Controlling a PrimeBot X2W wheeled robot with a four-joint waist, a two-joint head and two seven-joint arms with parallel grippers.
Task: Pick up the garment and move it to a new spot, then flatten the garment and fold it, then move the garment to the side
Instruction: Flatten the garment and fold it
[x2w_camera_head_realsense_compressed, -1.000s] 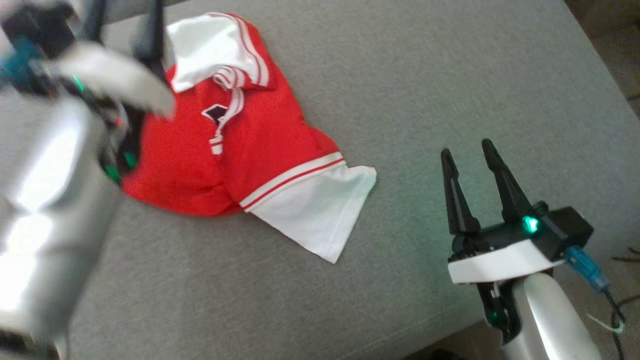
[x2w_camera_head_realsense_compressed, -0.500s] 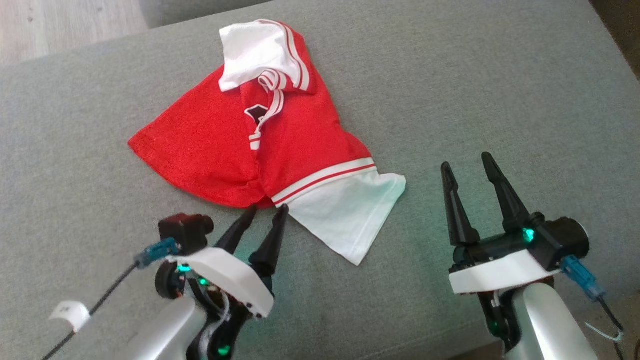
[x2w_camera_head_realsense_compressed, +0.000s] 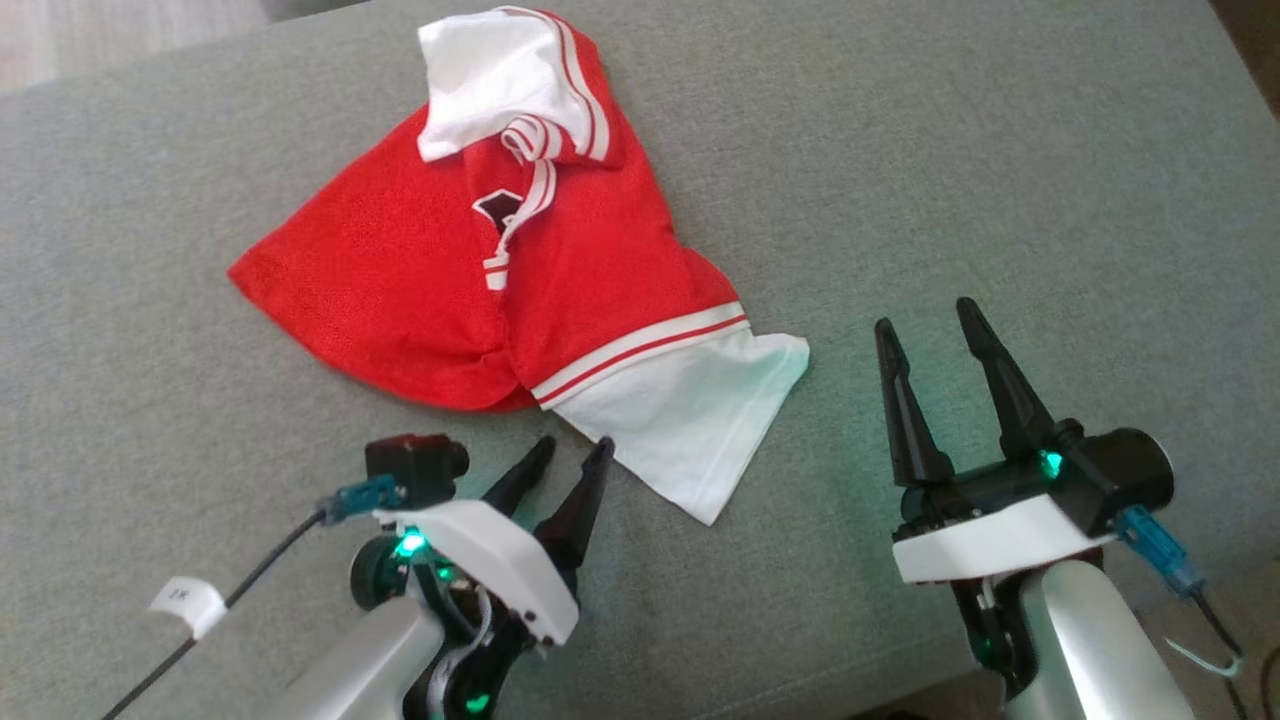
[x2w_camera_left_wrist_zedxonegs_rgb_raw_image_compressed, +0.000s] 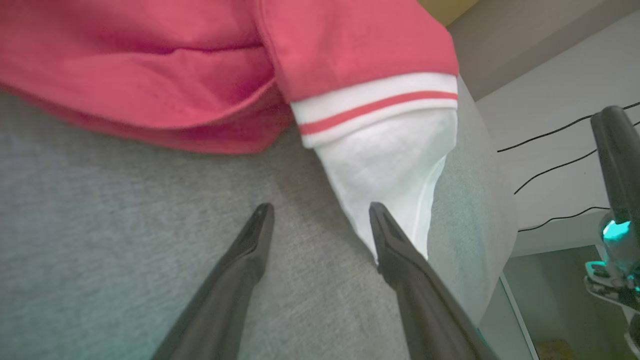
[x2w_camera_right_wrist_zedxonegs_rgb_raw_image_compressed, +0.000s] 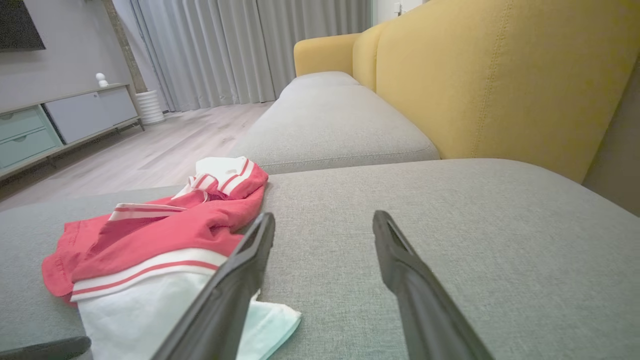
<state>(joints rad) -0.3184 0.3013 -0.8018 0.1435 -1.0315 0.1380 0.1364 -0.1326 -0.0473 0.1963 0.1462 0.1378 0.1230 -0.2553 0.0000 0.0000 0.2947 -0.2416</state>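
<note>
The red and white garment (x2w_camera_head_realsense_compressed: 480, 260) is laid crumpled on the grey sofa seat (x2w_camera_head_realsense_compressed: 1000, 150). The left gripper (x2w_camera_head_realsense_compressed: 574, 441) is held low, just below the garment; its 2 fingers are spread apart, with 1 tip just beside the white sleeve (x2w_camera_head_realsense_compressed: 700, 420). The right gripper (x2w_camera_head_realsense_compressed: 923, 313) is held well to the garment's right, its 2 fingers spread wide; nothing is gripped.

Garment (x2w_camera_head_realsense_compressed: 400, 280) red, wht striped sleeves; cushion (x2w_camera_head_realsense_compressed: 950, 180) grey.
</note>
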